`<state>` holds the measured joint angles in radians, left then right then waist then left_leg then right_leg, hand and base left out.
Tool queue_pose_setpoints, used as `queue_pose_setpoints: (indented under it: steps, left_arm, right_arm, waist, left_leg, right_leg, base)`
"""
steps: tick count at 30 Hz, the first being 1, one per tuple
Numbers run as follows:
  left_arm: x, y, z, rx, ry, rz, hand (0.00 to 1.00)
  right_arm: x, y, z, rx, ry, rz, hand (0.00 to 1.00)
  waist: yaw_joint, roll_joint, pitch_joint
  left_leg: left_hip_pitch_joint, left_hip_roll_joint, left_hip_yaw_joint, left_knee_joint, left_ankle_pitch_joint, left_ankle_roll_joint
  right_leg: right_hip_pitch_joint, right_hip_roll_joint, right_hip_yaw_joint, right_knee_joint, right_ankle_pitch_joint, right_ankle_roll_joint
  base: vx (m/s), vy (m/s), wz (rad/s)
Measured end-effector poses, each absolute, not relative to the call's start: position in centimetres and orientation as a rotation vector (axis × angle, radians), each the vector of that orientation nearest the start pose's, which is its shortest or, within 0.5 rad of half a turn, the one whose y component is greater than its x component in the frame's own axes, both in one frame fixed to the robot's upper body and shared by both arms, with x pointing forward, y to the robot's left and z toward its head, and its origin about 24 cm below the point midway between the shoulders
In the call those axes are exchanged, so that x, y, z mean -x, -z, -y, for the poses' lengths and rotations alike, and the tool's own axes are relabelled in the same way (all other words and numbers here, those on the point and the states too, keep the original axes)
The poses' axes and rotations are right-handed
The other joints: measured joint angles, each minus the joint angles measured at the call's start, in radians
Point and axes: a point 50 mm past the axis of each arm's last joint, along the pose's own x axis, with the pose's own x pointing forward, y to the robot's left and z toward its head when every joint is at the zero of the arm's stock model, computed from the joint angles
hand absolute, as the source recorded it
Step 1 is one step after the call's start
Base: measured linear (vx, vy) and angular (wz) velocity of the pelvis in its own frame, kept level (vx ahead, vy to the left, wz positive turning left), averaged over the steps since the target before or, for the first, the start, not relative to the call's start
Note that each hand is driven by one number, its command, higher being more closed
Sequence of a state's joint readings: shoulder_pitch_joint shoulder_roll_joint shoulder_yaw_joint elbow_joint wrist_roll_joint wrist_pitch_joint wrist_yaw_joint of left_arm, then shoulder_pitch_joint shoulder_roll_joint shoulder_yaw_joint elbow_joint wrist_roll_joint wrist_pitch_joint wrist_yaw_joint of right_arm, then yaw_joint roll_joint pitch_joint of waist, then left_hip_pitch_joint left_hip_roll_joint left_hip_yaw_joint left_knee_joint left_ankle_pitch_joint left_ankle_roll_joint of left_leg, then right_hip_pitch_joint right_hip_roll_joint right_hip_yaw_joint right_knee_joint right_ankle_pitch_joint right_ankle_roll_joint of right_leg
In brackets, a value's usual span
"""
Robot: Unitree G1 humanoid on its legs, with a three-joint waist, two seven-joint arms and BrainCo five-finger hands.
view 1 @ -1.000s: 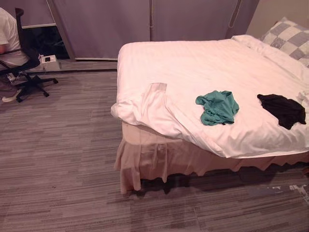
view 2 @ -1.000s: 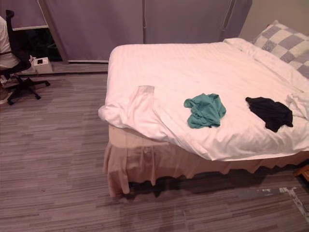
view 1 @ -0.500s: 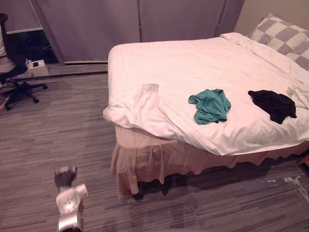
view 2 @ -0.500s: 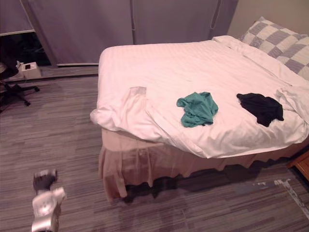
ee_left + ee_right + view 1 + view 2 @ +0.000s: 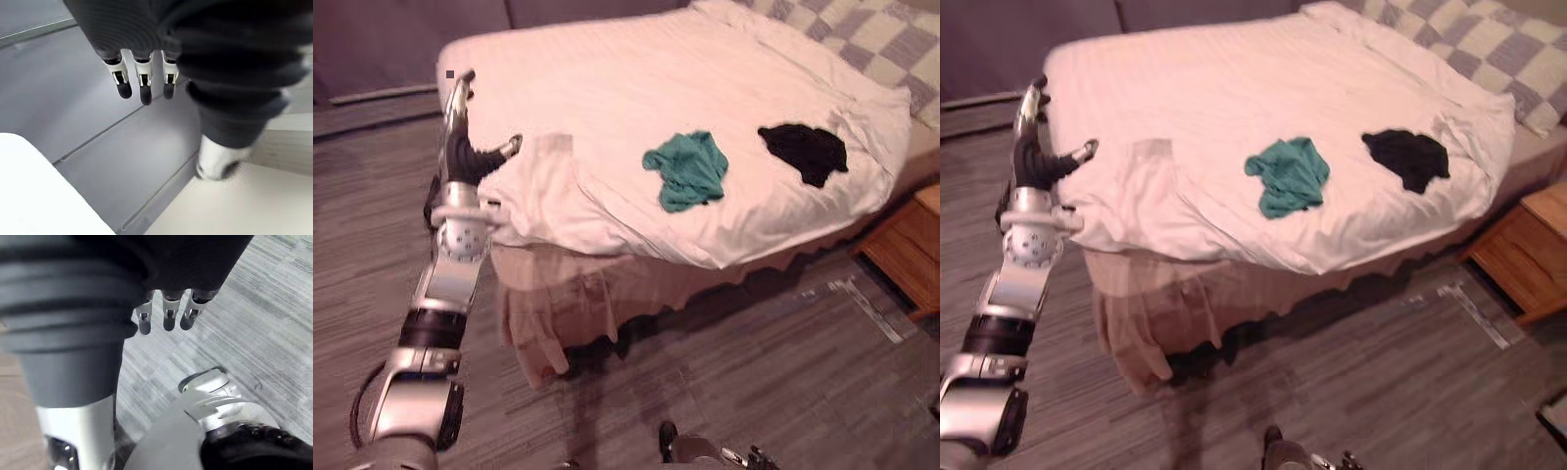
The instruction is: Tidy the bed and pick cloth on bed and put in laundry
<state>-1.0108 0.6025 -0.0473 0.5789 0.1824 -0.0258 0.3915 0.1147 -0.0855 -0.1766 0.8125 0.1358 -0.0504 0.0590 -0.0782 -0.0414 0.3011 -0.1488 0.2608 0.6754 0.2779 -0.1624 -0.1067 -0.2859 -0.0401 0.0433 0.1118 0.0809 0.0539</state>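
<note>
A teal cloth (image 5: 685,168) lies crumpled on the white duvet (image 5: 636,78) near the bed's front edge. To its right lies a black cloth (image 5: 803,152). One duvet corner (image 5: 548,181) is folded back at the bed's near left. My left hand (image 5: 458,147) is raised beside that corner, open, with straight fingers pointing up and the thumb out toward the duvet, well left of the teal cloth. In the left wrist view its fingers (image 5: 144,85) are straight and hold nothing. My right hand (image 5: 166,313) hangs low over the floor, fingers straight and empty.
Checked pillows (image 5: 871,39) lie at the bed's head on the far right. A wooden nightstand (image 5: 906,245) stands by the bed's right side. A beige bed skirt (image 5: 568,304) hangs to the grey striped carpet (image 5: 754,372). Grey panels (image 5: 372,39) run behind the bed.
The camera has swung right and down, so the chair and the seated person have left the picture. My left arm has risen from low at the left to the bed's folded corner.
</note>
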Motion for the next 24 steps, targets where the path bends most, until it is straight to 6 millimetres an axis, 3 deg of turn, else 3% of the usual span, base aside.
queue_pose_setpoints:
  steps: [4,11,12,17,23,24]
  left_arm:
    - [-37.7,-33.9,-23.9,-0.615,-0.611,0.616,0.0]
    - [-36.6,-39.1,-26.0,-0.648,-0.836,0.53,0.0]
    - [-36.3,-39.6,-26.1,-0.645,-0.855,0.535,1.0]
    - [-32.9,-45.2,-27.1,-0.706,-1.055,0.62,1.0]
    - [-31.0,-46.5,-29.2,-0.851,-1.138,0.541,1.0]
    - [-30.8,-46.5,-29.6,-0.871,-1.131,0.518,1.0]
  right_arm:
    - [-16.6,11.3,20.4,-0.143,0.19,-0.68,0.0]
    - [-18.0,9.4,21.3,-0.185,0.207,-0.536,0.0]
    - [-18.1,9.2,21.3,-0.194,0.206,-0.523,0.0]
    - [-19.5,7.5,21.6,-0.326,0.188,-0.371,0.0]
    - [-21.2,6.1,22.2,-0.477,0.156,-0.255,0.0]
    - [-21.2,6.0,22.4,-0.486,0.15,-0.247,0.0]
  waist:
    - [-0.013,-0.03,0.096]
    - [-0.053,-0.035,0.181]
    - [-0.054,-0.036,0.19]
    - [-0.079,-0.041,0.222]
    - [-0.105,-0.041,0.222]
    - [-0.105,-0.041,0.222]
  left_leg:
    - [-0.144,0.05,-0.009,0.088,-0.007,0.012]
    - [-0.364,0.074,-0.03,0.134,-0.002,0.043]
    - [-0.377,0.076,-0.031,0.138,0.0,0.044]
    - [-0.537,0.093,-0.04,0.164,0.018,0.057]
    - [-0.585,0.109,-0.035,0.192,0.022,0.057]
    - [-0.584,0.112,-0.032,0.198,0.022,0.057]
  right_leg:
    - [-0.112,0.023,0.008,-0.009,0.049,-0.005]
    - [-0.287,0.032,0.011,-0.056,0.135,-0.001]
    - [-0.297,0.032,0.012,-0.059,0.141,-0.001]
    - [-0.431,0.041,0.017,-0.084,0.18,-0.006]
    - [-0.477,0.05,0.026,-0.086,0.186,-0.006]
    - [-0.477,0.05,0.028,-0.087,0.175,0.008]
  base:
    - [-0.14,-0.099,-0.09]
    - [-0.09,-0.066,0.01]
    - [-0.03,-0.075,-0.01]
    - [-0.03,-0.087,0.02]
    - [-0.03,-0.071,-0.06]
    - [-0.03,-0.088,-0.08]
